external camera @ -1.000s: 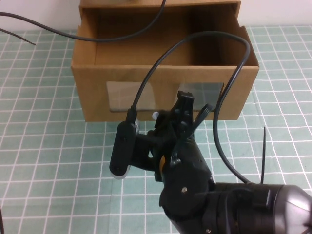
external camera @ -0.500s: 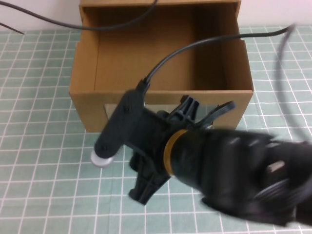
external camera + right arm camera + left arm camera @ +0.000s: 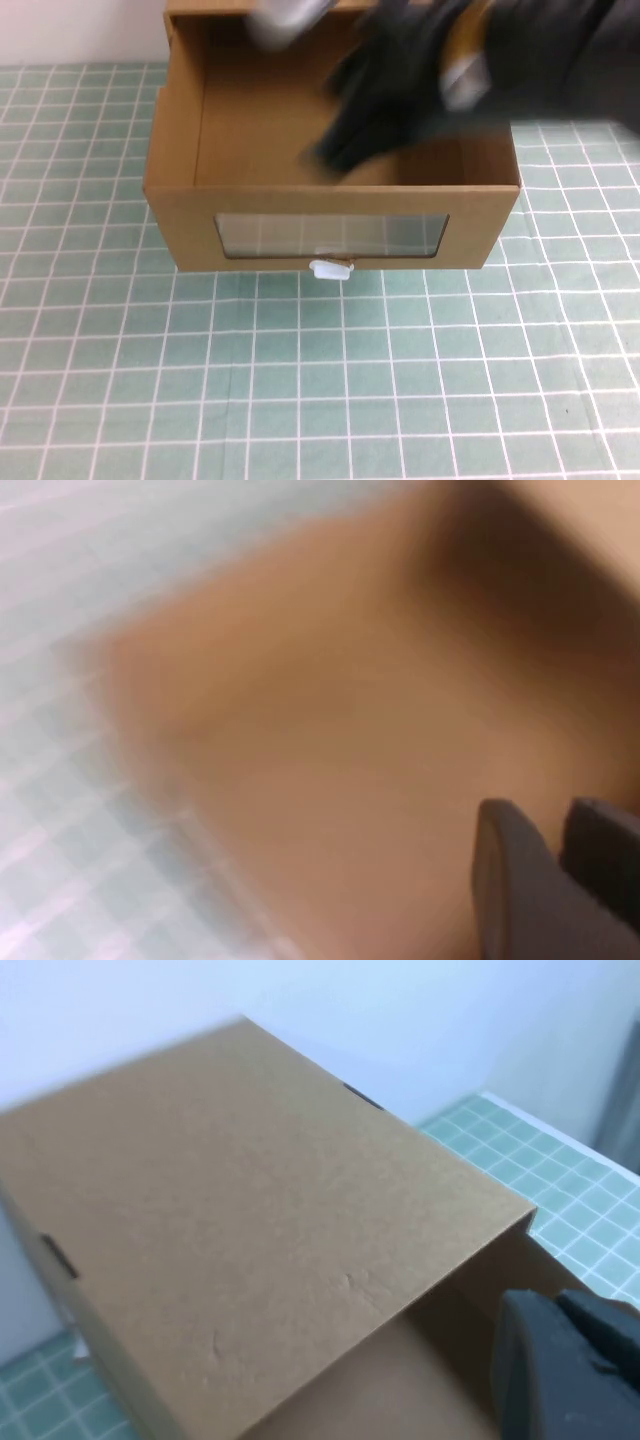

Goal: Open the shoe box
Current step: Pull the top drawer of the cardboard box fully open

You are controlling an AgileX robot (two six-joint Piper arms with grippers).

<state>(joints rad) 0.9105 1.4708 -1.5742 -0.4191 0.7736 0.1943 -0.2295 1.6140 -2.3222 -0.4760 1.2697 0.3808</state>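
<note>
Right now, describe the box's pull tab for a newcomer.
With the right gripper above the open shoe box and the left gripper beside its sleeve, look at the box's near wall, below the clear window. The pull tab is the small white piece at that window's lower edge, the only white thing on brown cardboard.

The brown cardboard shoe box (image 3: 180, 215) is matt, its top smooth apart from faint dents. Its clear front window (image 3: 330, 235) is glossy plastic film, and the small white pull tab (image 3: 330, 269) looks like plastic. The green, white-gridded bench cover (image 3: 300, 380) is matt. The right tool (image 3: 560, 825) is matt dark plastic.
</note>
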